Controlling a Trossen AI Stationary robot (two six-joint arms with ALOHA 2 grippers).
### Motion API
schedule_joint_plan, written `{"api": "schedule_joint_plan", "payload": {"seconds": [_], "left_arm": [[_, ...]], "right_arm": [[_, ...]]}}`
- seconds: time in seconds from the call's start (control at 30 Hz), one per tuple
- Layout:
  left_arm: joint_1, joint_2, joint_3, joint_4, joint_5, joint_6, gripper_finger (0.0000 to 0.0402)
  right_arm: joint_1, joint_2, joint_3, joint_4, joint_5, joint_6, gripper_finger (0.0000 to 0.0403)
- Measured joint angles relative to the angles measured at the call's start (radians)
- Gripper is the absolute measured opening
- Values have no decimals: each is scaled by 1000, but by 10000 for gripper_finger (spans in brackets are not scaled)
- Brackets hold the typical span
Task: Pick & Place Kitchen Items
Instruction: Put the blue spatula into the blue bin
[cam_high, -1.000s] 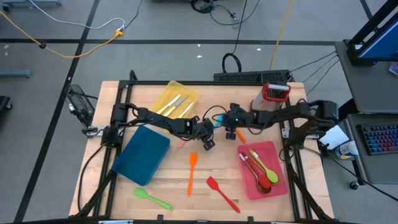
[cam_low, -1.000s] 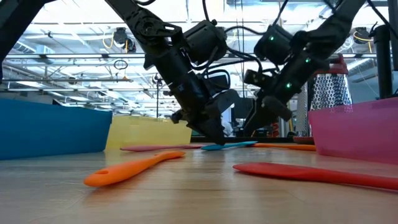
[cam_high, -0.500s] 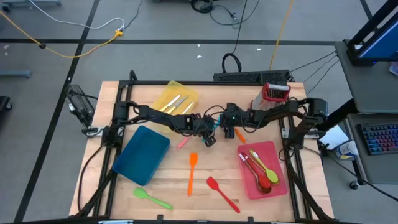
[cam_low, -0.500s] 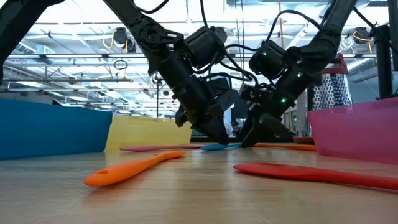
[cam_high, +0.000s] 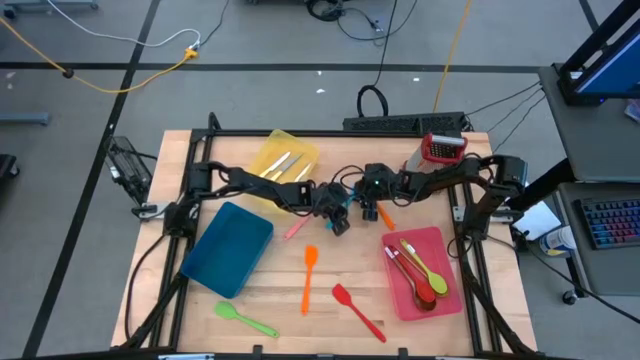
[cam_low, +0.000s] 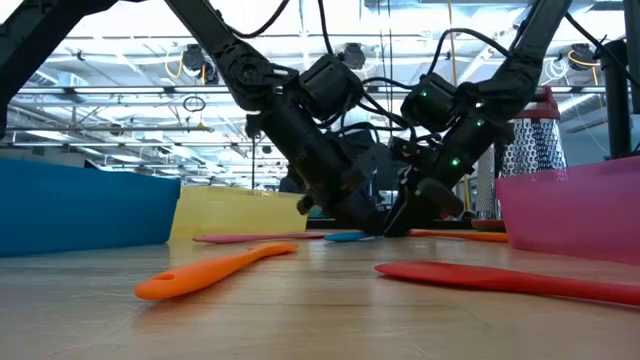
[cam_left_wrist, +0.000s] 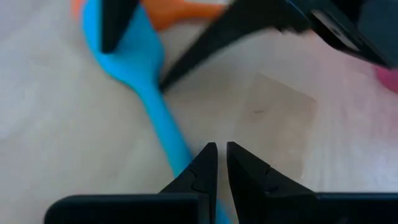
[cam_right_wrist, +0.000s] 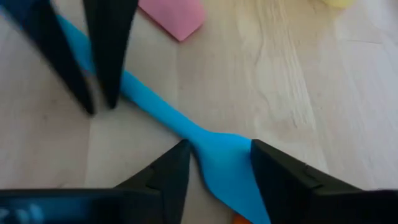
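Note:
A blue spatula (cam_left_wrist: 134, 65) lies flat on the wooden table at its middle, where both grippers meet (cam_high: 350, 203). My right gripper (cam_right_wrist: 219, 163) slants down over its broad head, one finger on each side. My left gripper (cam_left_wrist: 222, 163) is shut, with its tips at the spatula's handle (cam_right_wrist: 146, 99); a bit of blue shows between its fingers. Next to the blue one lie a pink spatula (cam_right_wrist: 174, 15) and an orange utensil (cam_left_wrist: 180, 11). My right gripper has the blue spatula's head (cam_right_wrist: 224, 165) between its two fingers, which stand against the head's two side edges. The fingers slant down from the table's right side and lie across the spatula. The spatula rests flat on the table. My left gripper's shut tips stand beside the handle (cam_left_wrist: 177, 146); I cannot tell whether they touch it.
On the near half of the table lie an orange spatula (cam_high: 309, 275), a red one (cam_high: 357, 312) and a green one (cam_high: 245, 320). A yellow tray (cam_high: 262, 155) with knives, a blue tray (cam_high: 228, 248), a pink tray (cam_high: 440, 245) with utensils and a grater (cam_high: 440, 152) stand around.
My right gripper has come down and toward the table's left, onto the blue spatula's head. My left gripper has shifted a little toward the right arm, staying low at the handle. The spatula's head end, slightly raised a second ago, now lies on the table.

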Motion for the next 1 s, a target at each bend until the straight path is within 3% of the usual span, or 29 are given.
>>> {"api": "schedule_joint_plan", "payload": {"seconds": [0.13,0.4,0.6,0.8,1.0], "left_arm": [[0,1,-2,46,76,16,35],[-5,-1,-2,45,24,80,35],[-4,-28,-2,41,0,144,35],[-3,-51,0,47,-147,199,35],[16,-31,-1,14,-132,217,42]], "right_arm": [[-6,0,0,-18,1,-7,114],[-4,-2,0,-18,34,-9,12],[-4,-1,0,-22,46,2,1],[-4,-1,0,-23,48,3,0],[-4,0,-1,-22,48,3,0]]}}
